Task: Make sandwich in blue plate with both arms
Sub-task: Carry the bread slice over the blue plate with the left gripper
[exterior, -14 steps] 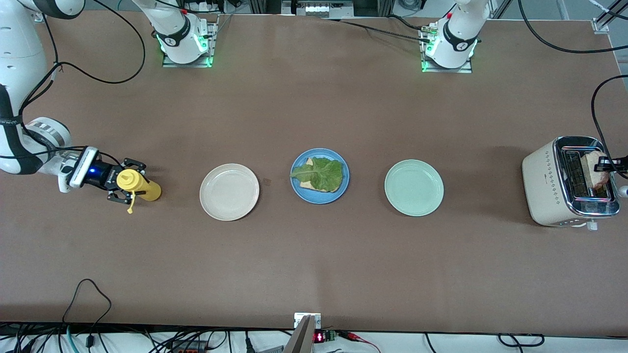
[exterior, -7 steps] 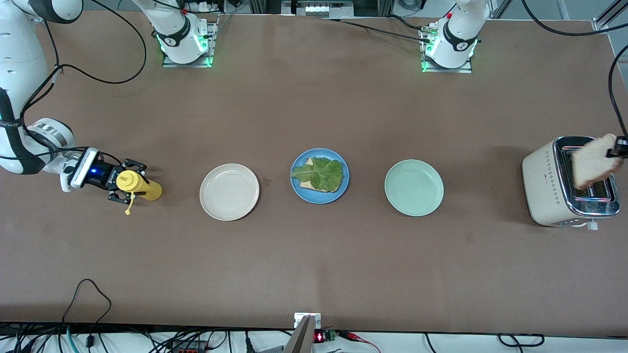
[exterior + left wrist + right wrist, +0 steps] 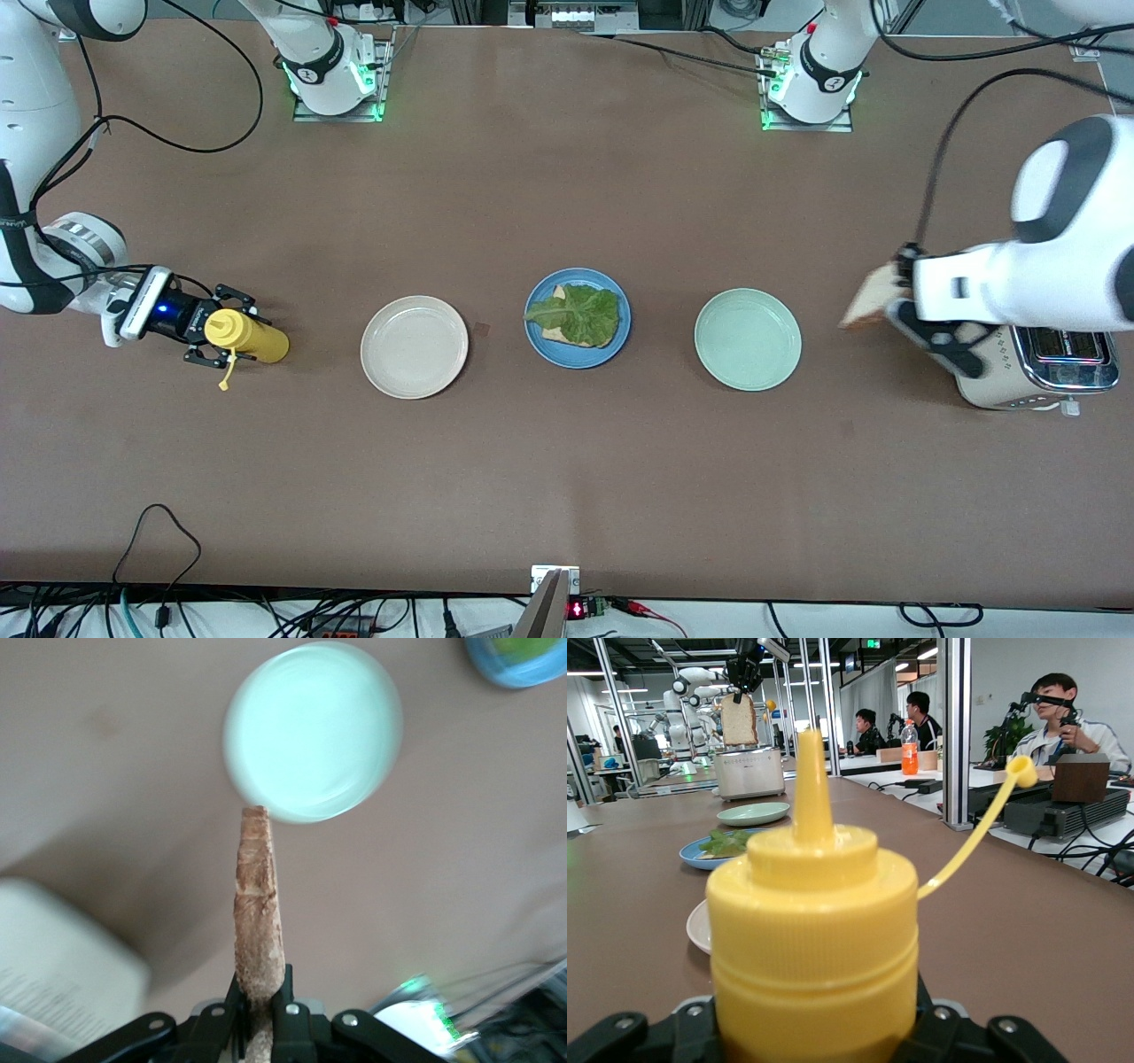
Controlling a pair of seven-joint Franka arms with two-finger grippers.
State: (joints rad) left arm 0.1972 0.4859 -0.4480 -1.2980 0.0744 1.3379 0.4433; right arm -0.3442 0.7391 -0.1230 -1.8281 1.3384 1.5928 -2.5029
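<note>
Lifted clear of the toaster [image 3: 1032, 354] a second earlier, the bread slice [image 3: 873, 306] rode edge-up in the left gripper [image 3: 899, 297], pinched shut on its crust, between toaster and mint-green plate [image 3: 748, 339]. Its target, the blue plate [image 3: 578, 318] with lettuce [image 3: 576, 312], lay past that plate toward the right arm's end. The right gripper [image 3: 208, 335] straddled the yellow bottle [image 3: 244, 335], jaws loosened.

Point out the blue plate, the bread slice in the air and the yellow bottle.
blue plate [image 3: 535, 341], front view, bare rim.
bread slice [image 3: 258, 917], left wrist view, crust edge.
yellow bottle [image 3: 259, 340], front view, body.
</note>
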